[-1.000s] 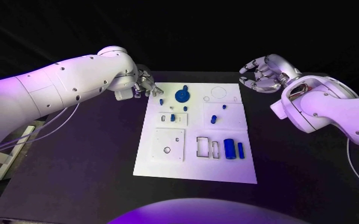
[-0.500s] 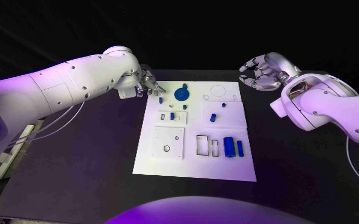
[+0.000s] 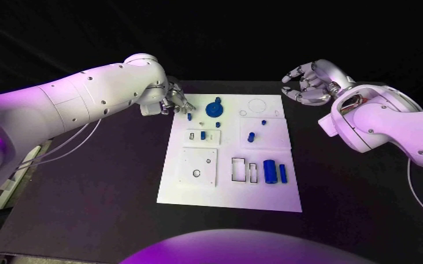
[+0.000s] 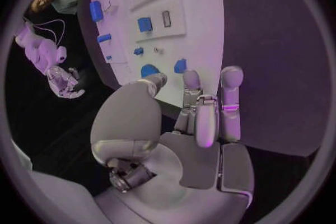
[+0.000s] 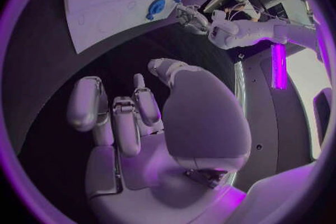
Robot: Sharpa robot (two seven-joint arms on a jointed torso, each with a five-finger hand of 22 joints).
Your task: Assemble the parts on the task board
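Head view: the left hand hovers at the task board's far left corner, fingers apart, holding nothing. Blue parts lie on the board; two sit beside the empty rectangular outlines at its near right. The right hand hangs empty beyond the right edge, fingers loosely spread.

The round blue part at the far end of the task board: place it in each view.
Head view: round blue part at the task board's far end.
Left wrist view: beyond the left robot hand's fingertips.
Right wrist view: on the board.
Shared landmark: the task board.
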